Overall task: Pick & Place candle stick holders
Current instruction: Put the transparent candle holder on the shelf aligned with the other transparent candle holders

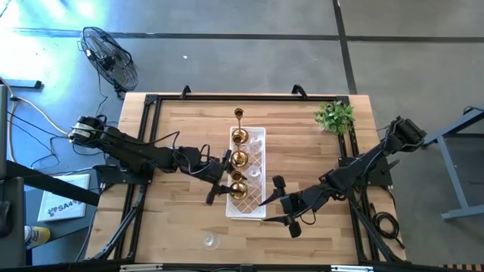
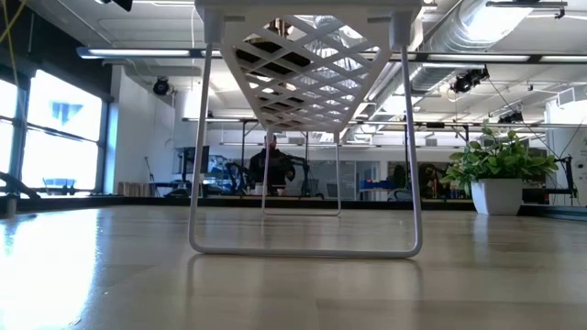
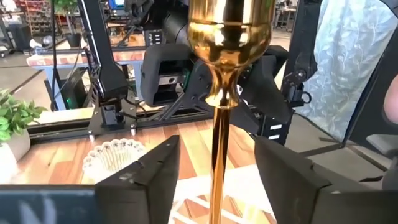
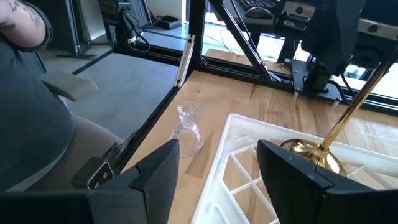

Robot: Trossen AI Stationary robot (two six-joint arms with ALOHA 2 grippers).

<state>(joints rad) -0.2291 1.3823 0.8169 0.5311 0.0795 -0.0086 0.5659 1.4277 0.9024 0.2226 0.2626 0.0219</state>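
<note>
High view: I see the left tool at the white tray's lower left edge high above the surface; the right tool waits lower right.
Low view: tray legs, a plant at right.
Left wrist view: tall brass holder upright between parted fingers, untouched.
Right wrist view: my right tool open, empty; glass holder centre-left beside tray.

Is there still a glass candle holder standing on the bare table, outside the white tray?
Yes: in the high view one clear glass holder stands on the wooden table, apart from the white tray.
</note>
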